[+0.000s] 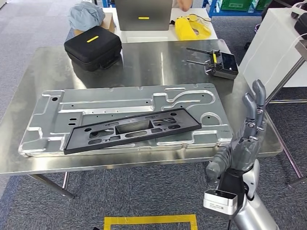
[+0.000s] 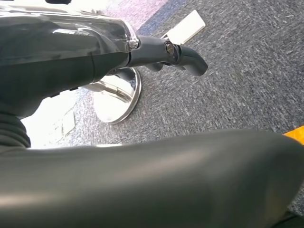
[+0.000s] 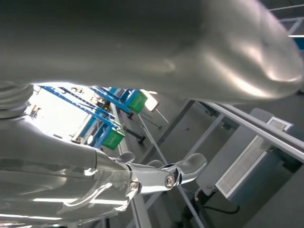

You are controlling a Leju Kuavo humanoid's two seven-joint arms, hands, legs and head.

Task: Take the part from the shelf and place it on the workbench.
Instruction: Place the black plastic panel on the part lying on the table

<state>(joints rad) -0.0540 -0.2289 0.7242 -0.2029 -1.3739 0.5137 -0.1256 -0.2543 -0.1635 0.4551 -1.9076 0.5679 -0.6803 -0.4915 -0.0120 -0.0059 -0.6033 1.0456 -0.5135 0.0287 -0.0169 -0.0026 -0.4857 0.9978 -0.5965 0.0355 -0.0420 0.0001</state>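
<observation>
A long black plastic frame part (image 1: 134, 129) lies flat on a large silver stamped panel (image 1: 108, 103), which rests on the steel workbench (image 1: 152, 57). My right hand (image 1: 248, 136) is raised just off the bench's front right corner. Its fingers are straight and apart, and it holds nothing. In the right wrist view the right hand (image 3: 107, 175) has its fingers (image 3: 186, 168) stretched out in open air. My left hand (image 2: 71, 57) hangs over grey carpet with its fingers (image 2: 179, 52) extended and nothing in it.
A black zip case (image 1: 93, 47) sits at the bench's back left and a remote controller (image 1: 220, 62) at the back right. A white cabinet (image 1: 275, 43) stands to the right. Yellow tape (image 1: 150, 220) marks the floor in front of the bench.
</observation>
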